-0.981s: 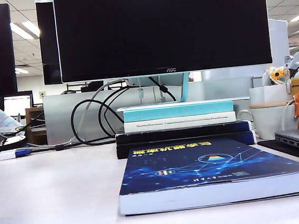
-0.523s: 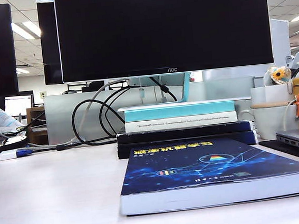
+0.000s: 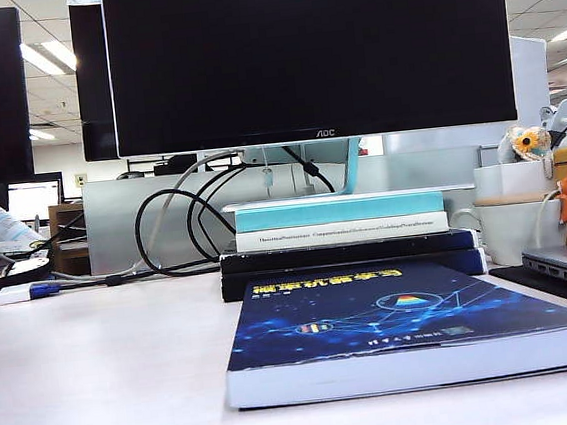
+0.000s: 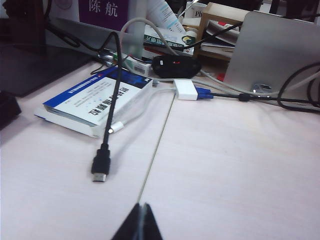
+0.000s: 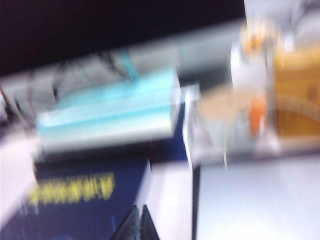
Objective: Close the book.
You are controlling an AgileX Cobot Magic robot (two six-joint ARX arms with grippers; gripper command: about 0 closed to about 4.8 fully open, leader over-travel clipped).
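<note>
Blue cover up, the book (image 3: 410,326) lies flat and shut on the desk (image 3: 99,381), at roughly 5 o'clock in the exterior view, just in front of a stack of books (image 3: 344,235) under the monitor (image 3: 309,54). By my read the closing step is done; what's left is to pull both arms clear w/o nudging it.

Left gripper (image 4: 139,223): fingers pressed together, empty, hovering over bare desk near a loose black cable plug (image 4: 100,169) and a blue-and-white box (image 4: 97,99), well apart from the book. Right gripper (image 5: 139,224): tips look together too, nothing held, though that view is motion-blurred; it sits over the book's edge w/ the yellow title (image 5: 72,189) at about 9 o'clock of the tips.

Neither arm shows in the exterior view. Next move, as I judge it, calls for nothing delicate, just a clean retreat and a check the cover stays down.
</note>
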